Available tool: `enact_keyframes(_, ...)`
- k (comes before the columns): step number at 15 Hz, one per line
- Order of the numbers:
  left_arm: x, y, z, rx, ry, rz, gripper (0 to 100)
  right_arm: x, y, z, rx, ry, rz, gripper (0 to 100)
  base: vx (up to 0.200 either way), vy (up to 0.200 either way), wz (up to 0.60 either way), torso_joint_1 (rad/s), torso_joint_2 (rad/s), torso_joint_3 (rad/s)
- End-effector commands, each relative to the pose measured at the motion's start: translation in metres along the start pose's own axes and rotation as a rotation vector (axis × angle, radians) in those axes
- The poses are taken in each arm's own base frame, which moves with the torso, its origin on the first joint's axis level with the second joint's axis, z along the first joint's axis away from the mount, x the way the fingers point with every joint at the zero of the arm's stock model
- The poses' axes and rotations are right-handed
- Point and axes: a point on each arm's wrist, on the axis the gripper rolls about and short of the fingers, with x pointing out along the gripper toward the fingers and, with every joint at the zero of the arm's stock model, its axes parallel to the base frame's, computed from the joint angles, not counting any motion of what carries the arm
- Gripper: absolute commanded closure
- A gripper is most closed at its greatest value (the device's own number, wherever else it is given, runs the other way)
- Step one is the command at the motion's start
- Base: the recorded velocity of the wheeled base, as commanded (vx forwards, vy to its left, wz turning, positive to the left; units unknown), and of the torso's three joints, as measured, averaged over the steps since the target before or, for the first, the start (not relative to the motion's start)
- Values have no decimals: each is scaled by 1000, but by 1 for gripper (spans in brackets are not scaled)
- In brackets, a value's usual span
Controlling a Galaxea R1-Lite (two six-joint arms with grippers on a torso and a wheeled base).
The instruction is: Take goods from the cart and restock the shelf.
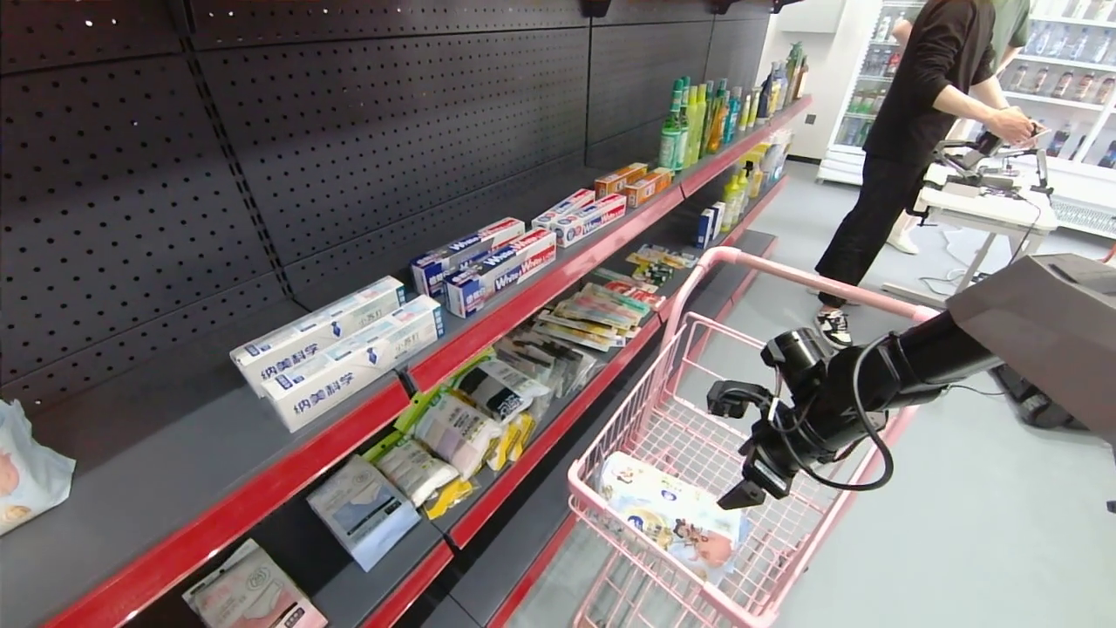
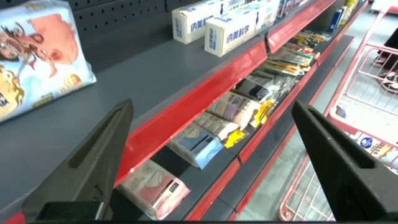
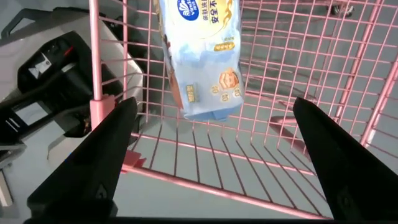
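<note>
bright, even light — edges bowed, sharp

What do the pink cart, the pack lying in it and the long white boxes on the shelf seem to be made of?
Pink cart: probably metal wire with a smooth pink coating; thin rods form an open grid.
Pack: soft printed plastic film, slightly shiny; its surface creases.
White boxes: likely printed cardboard, smooth; flat faces, sharp straight edges.

- soft pack (image 1: pixel 26 467) at the left edge, cut off by the frame;
- pink cart (image 1: pixel 819 281), lower centre, its base cut off;
- bottles (image 1: pixel 697 118), upper right, too small to tell apart
</note>
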Motion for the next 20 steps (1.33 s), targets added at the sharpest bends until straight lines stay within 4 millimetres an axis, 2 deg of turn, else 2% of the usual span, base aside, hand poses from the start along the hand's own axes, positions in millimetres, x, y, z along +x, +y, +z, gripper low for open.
enact_keyframes(1, 0, 0, 0, 1, 0, 0, 0, 1, -1, 2, -22, -4, -2, 0, 0, 0, 0, -159, 344, 193)
enact_keyframes(12, 0, 0, 0, -1, 0, 0, 0, 3, -7, 11, -53, -28, -20, 0, 0, 0, 0, -164, 362, 198)
enact_keyframes(18, 0, 0, 0, -1, 0, 0, 0, 6, 2, 16, -75, -67, 45, 0, 0, 0, 0, -20, 52, 28)
enact_keyframes(20, 0, 0, 0, -1, 0, 0, 0, 27, 7, 16, -75, -42, 81, 0, 0, 0, 0, 0, 0, 0)
